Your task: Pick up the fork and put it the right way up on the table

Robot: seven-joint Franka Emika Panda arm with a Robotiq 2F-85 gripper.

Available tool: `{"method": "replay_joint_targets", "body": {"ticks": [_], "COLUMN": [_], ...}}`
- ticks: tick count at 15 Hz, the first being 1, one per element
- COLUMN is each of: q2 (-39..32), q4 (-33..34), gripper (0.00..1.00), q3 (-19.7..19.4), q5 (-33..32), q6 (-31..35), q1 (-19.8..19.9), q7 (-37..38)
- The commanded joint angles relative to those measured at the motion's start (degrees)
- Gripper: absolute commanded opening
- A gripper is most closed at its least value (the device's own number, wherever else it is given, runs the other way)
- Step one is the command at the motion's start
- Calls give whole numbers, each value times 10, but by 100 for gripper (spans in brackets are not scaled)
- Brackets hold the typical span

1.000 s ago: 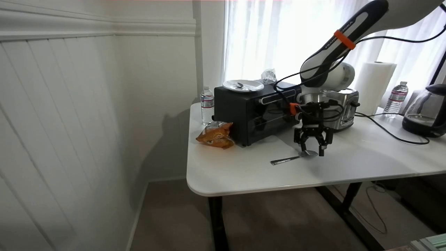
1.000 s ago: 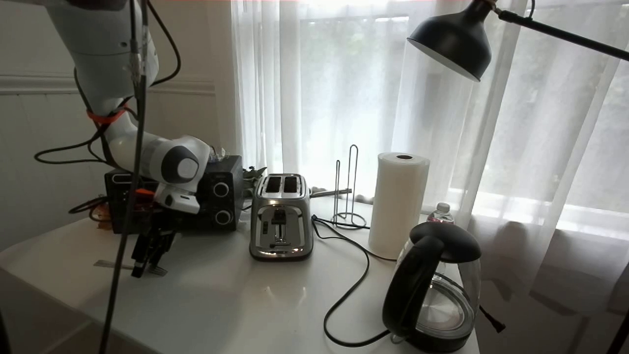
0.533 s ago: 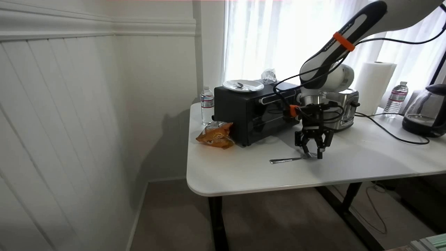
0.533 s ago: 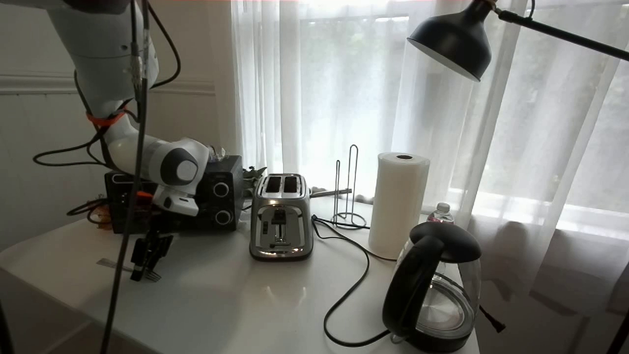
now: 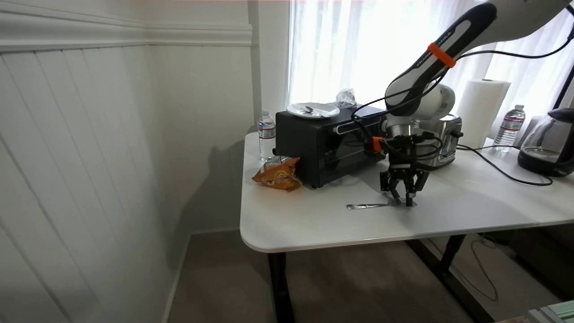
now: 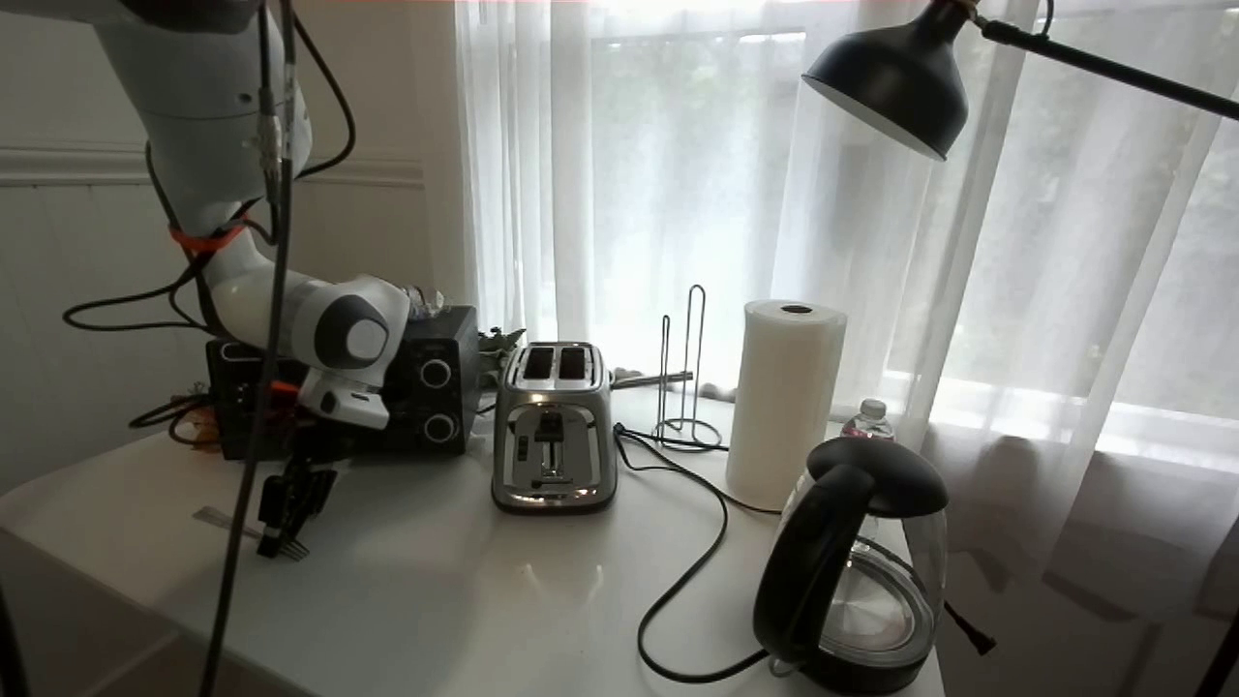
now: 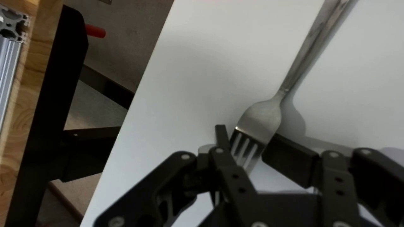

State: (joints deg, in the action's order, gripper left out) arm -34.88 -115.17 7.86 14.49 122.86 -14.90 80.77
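Note:
The silver fork lies on the white table. Its handle points up and right in the wrist view. In both exterior views the fork's handle and tines show on either side of my fingers. My gripper points down at table level, with one finger on each side of the fork's head. The fingers are drawn in and appear to touch both edges of the head near the tines. The tine ends are partly hidden by the fingers. The gripper also shows in both exterior views.
A black toaster oven stands behind the fork, with a white plate on top. An orange snack bag lies beside it. A silver toaster, a paper roll and a glass kettle stand further along the table.
My fingers have moved closer together around the fork's head, and the gripper has come slightly lower. The fork has turned a little, its tines shifting toward the table's front edge.

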Motion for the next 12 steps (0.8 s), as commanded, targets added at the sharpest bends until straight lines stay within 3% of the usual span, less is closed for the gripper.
{"method": "replay_joint_targets", "body": {"ticks": [1, 7, 12], "q2": [-6, -2, 10], "q4": [8, 7, 5], "gripper": [30, 22, 4], "q3": [-7, -6, -5], "q5": [-1, 1, 7], "q6": [-12, -11, -4], "q1": [-10, -8, 0], "q7": [-2, -4, -16]}}
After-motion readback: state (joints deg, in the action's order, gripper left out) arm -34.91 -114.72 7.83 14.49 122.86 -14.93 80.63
